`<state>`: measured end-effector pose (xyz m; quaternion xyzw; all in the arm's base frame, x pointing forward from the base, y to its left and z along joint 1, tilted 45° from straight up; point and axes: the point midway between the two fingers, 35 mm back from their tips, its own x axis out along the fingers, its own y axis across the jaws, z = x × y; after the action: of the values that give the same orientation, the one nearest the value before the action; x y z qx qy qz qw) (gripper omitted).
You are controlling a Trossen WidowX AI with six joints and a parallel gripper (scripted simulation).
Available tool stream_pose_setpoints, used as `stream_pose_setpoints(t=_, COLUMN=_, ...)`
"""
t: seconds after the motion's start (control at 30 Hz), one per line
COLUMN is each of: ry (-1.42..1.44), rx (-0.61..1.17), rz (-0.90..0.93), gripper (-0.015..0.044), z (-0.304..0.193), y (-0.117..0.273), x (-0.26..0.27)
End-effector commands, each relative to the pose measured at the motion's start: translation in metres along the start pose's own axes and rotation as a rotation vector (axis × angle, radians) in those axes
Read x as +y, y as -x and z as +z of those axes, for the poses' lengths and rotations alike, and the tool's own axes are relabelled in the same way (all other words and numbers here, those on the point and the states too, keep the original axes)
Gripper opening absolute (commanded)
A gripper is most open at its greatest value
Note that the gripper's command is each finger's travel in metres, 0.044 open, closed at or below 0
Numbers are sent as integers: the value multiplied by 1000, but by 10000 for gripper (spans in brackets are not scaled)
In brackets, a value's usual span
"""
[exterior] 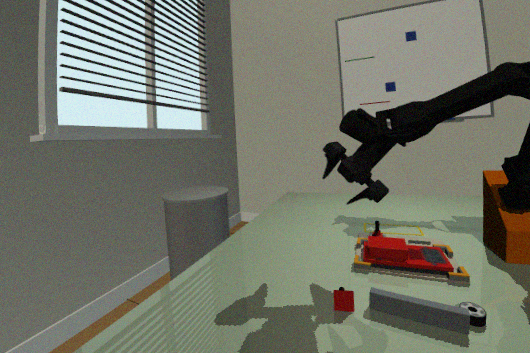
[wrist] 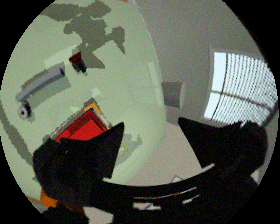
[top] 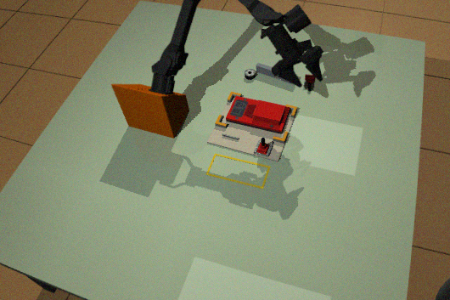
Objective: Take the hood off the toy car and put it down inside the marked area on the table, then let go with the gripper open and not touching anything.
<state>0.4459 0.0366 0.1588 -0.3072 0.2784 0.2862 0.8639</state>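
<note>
The red toy car (top: 260,113) (exterior: 405,254) (wrist: 78,131) sits on a beige base plate (top: 250,142) with orange corner brackets, near the table's middle. Its hood is on the car; I cannot tell it apart from the rest of the red body. The marked area is a yellow outlined rectangle (top: 235,180) (exterior: 397,235) on the table, just in front of the plate. My gripper (top: 306,75) (exterior: 340,185) (wrist: 152,122) is open and empty. It hangs in the air behind the car, well above the table and tilted down.
A small red block (top: 310,80) (exterior: 343,300) (wrist: 76,61), a grey bar (top: 265,68) (exterior: 417,309) (wrist: 44,85) and a wheel (top: 250,74) (exterior: 472,311) lie behind the car. A red lever piece (top: 264,148) stands on the plate. The arm's orange base (top: 144,110) stands to the left.
</note>
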Motion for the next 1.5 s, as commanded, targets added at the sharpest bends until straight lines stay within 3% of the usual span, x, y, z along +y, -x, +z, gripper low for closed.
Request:
stream_pose_setpoints(t=0.0, ry=-343, rx=86, rz=237, gripper=440, z=-26, y=-12, x=39)
stream_pose_setpoints(t=0.3, ry=-1188, rx=442, rz=677, gripper=440, z=-60, y=3, x=121)
stream_pose_setpoints(t=1.47, ry=-1205, rx=451, rz=684, gripper=440, z=-59, y=-11, x=136)
